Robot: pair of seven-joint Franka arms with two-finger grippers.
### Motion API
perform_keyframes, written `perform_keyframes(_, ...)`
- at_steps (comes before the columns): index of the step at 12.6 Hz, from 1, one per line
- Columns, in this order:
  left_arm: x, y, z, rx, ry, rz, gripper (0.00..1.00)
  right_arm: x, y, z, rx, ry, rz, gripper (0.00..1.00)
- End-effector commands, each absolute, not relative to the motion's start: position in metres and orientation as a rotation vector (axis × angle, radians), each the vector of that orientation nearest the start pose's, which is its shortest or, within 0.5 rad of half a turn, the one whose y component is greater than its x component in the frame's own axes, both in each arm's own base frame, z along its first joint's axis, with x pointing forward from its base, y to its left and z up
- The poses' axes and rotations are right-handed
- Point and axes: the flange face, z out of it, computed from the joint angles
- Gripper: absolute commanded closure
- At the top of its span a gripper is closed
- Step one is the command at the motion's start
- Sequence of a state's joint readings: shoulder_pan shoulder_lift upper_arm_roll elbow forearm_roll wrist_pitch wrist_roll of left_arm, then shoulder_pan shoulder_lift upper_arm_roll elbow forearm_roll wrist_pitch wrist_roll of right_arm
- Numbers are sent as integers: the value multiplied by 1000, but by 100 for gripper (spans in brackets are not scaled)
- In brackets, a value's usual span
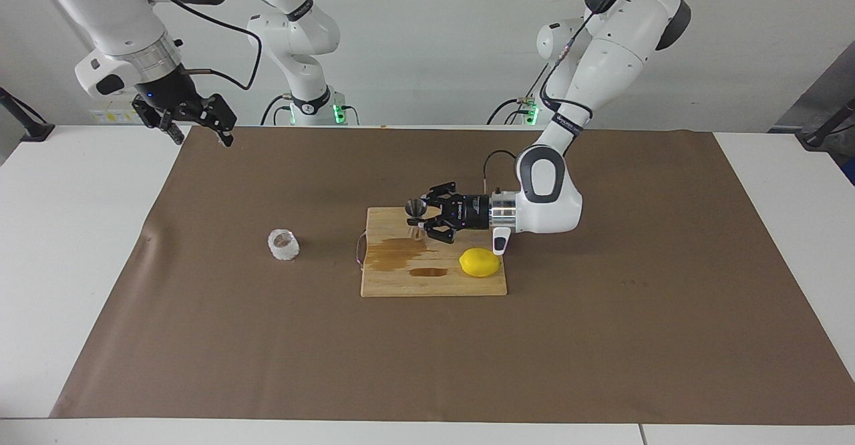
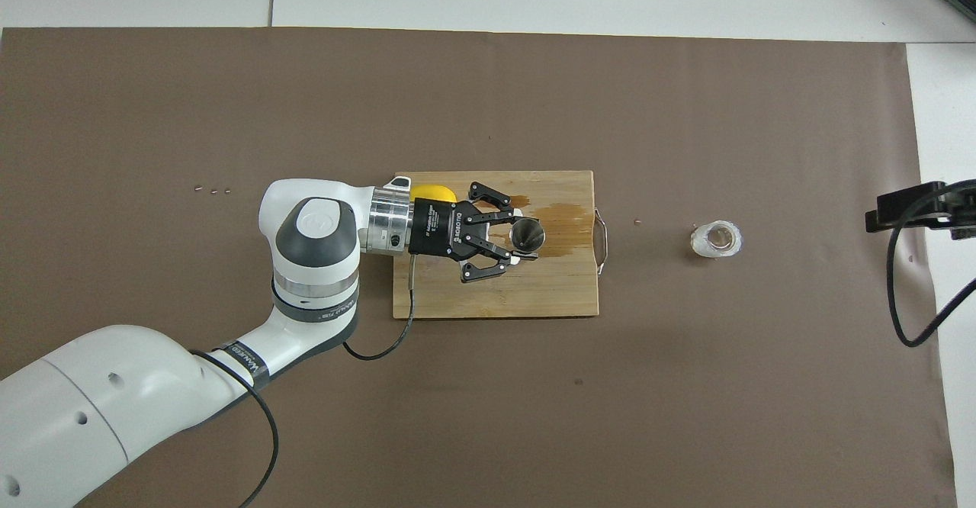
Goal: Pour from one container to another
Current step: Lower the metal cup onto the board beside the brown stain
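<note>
Left gripper (image 1: 421, 216) clamped on jigger (image 1: 415, 207), holding it upright just over cutting board (image 1: 401, 283), lemon (image 1: 479, 262) on same board. Glass cup (image 1: 283, 244) sits on brown mat toward right arm's end. Right gripper (image 1: 200, 127) waits raised over mat edge, fingers spread, empty.

A robotics lab: two white Franka arms (image 1: 554, 191) mounted at twelve o'clock of a white table (image 1: 73, 231) covered by a brown paper mat (image 1: 601, 338), cables (image 1: 220, 31) trailing against a bare white wall (image 1: 427, 37).
</note>
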State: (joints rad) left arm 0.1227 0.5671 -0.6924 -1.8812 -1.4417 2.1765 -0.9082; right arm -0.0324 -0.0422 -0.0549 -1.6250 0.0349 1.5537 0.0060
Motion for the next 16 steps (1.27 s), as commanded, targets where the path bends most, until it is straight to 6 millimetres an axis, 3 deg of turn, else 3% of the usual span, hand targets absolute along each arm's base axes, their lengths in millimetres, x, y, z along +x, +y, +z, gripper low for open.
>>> perform_keyframes(1,528,-338,295,1356,1363,-1204,100,535,-44,624,-3083,162,54,0)
perform_keyframes(8,504,-341,280,1268,1422,-1129,100,535,-44,624,-3083,162,54,0)
perform_keyframes(15,496,-335,269,1301,1445,-1071,100,535,-43,624,-3083,159,56,0)
perform_keyframes(16,497,-335,269,1302,1446,-1070,95,535,-44,624,-3083,162,56,0)
